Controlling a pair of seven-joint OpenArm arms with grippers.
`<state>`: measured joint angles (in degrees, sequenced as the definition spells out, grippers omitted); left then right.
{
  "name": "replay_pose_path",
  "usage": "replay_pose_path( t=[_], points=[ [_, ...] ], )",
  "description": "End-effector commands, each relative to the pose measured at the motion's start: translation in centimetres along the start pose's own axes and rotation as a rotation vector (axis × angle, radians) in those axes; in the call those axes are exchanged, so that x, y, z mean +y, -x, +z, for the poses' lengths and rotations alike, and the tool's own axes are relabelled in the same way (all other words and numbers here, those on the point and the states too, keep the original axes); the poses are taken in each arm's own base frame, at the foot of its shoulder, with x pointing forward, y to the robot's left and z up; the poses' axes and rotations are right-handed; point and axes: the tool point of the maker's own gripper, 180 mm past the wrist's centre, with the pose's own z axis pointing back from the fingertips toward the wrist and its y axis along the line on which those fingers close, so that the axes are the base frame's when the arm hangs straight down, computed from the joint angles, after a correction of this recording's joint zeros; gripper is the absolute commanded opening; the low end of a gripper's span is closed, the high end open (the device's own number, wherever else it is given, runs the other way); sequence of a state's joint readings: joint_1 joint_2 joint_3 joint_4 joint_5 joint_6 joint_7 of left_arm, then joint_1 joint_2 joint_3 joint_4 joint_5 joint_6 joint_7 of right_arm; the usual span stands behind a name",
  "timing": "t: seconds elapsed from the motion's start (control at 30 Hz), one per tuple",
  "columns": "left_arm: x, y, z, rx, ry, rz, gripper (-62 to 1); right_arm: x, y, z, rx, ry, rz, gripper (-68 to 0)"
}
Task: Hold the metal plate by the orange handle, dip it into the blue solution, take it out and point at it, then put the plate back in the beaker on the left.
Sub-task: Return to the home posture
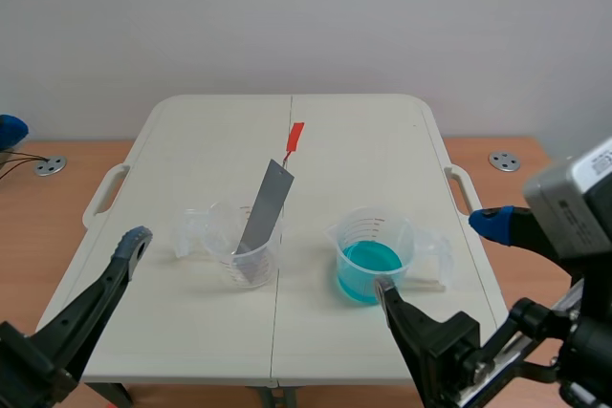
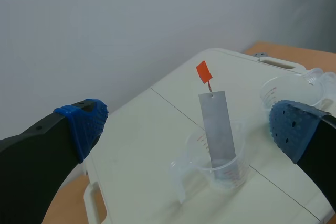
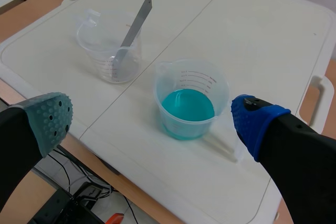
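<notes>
A clear beaker (image 1: 245, 257) stands left of the table's centre seam. In it leans a grey metal plate (image 1: 267, 209), its small orange handle (image 1: 295, 137) sticking up at the top. To the right stands a second beaker (image 1: 375, 247) holding blue solution (image 1: 367, 266). My left gripper (image 2: 190, 128) is open, well short of the plate (image 2: 217, 129) and its beaker (image 2: 223, 170), with nothing between its fingers. Near the table's front right, my right gripper (image 3: 152, 118) is also open and holds nothing. It hovers before the blue beaker (image 3: 169, 78).
The white folding table (image 1: 344, 112) has carry handles at both sides and sits on a wooden surface. Cables lie off the table at far left. Metal discs (image 1: 504, 161) lie on the wood.
</notes>
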<state>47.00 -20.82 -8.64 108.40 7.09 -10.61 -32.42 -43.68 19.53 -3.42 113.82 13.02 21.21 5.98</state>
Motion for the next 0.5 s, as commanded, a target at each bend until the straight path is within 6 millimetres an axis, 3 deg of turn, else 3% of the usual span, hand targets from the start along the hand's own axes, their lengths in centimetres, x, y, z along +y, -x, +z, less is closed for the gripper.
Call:
replay_pose_path(
  t=[0.0, 0.47],
  points=[
    [-0.2, -0.1, 0.2, 0.000, 0.008, 0.013, 1.4, -0.5, -1.3, -0.1, -0.041, 0.013, 0.013, -5.0],
    [-2.3, 2.2, 0.5, 0.131, 0.124, 0.083, 1.4, -0.5, -0.4, -0.1, 0.008, 0.013, 0.012, -5.0]
  ],
)
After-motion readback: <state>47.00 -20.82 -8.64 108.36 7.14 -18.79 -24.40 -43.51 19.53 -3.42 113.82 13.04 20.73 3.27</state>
